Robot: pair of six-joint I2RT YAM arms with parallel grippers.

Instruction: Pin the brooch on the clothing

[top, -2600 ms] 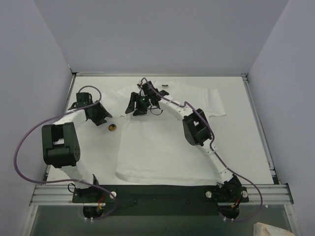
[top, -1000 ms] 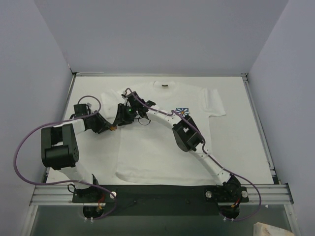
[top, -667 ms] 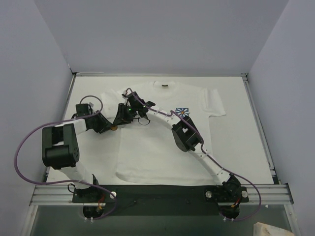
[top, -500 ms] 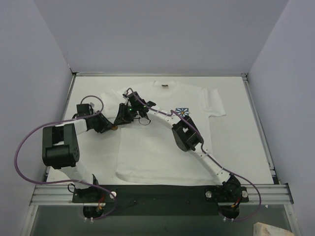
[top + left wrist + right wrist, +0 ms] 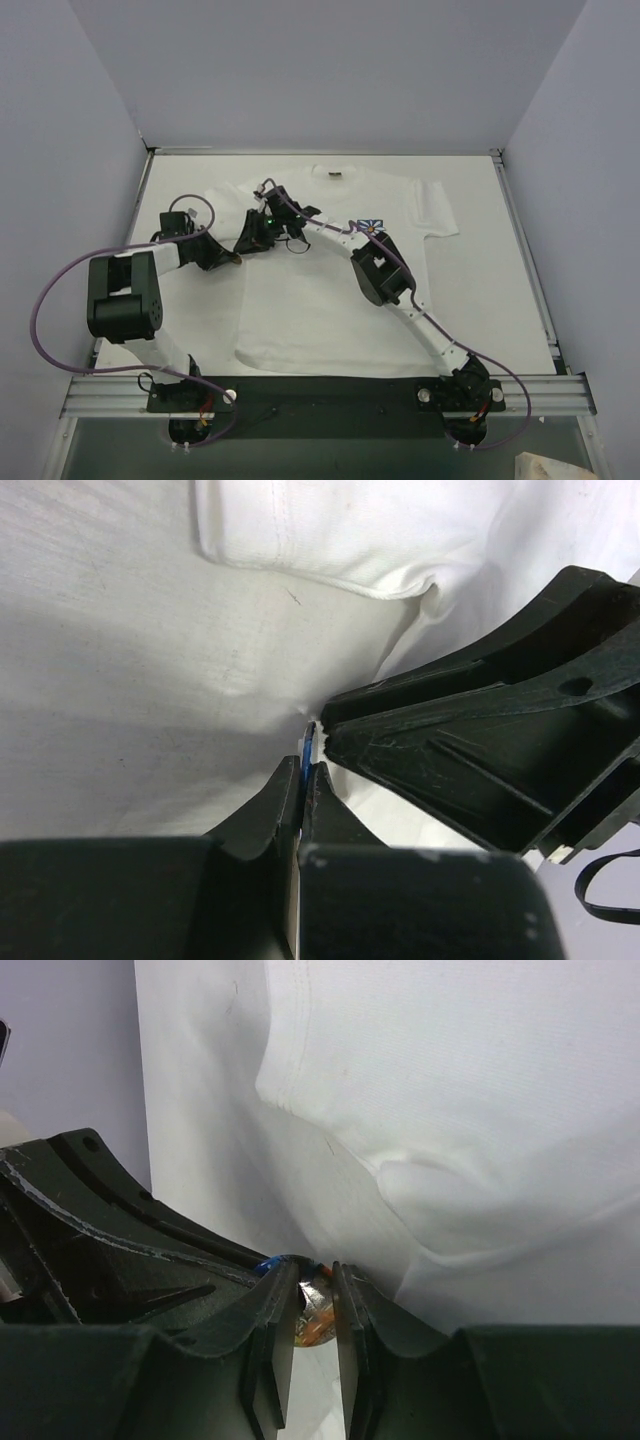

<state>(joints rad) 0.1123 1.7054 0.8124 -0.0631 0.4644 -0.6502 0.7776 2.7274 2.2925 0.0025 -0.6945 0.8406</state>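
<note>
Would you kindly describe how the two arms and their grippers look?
Both the left arm and right arm have white links with boxy black joint housings. A purple cable loops along each. The left gripper and right gripper are black, with tapered, scuffed fingers.

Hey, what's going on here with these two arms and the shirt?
The two arms meet at the brooch, at the edge of the white T-shirt just below its sleeve on the left arm's side. The left gripper and the right gripper are tip to tip. The wrist views show the left fingers closed on the small disc and the right fingers parted around it. The shirt lies flat on the table, and the brooch does not look pinned to it yet.
</note>
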